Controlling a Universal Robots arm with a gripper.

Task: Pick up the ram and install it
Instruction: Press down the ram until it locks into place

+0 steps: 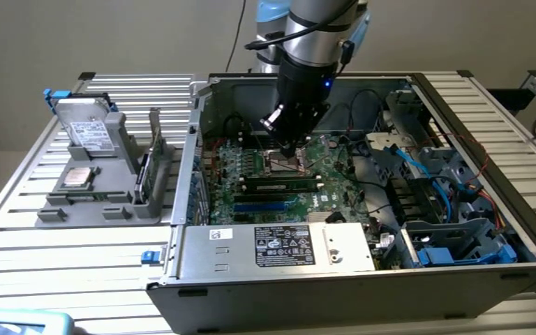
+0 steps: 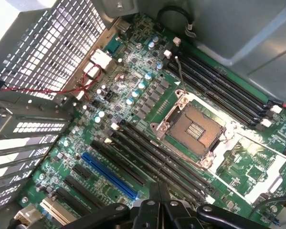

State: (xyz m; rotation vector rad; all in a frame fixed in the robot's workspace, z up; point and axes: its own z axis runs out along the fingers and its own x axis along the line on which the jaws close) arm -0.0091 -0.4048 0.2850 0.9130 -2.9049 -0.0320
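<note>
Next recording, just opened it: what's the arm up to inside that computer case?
The robot arm has its gripper down inside the open computer case, just above the motherboard near the empty processor socket. A ram stick already sits in a slot beside the socket. In the wrist view the fingers are pressed together with nothing visible between them, hovering over the black memory slots. Other parts rest on a grey tray outside the case.

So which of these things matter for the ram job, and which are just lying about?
Job:
- ram, at the memory slots
- hand, over the motherboard

Lying about:
- processor chip
- drive
- upright expansion card
- grey holder
- power supply
</note>
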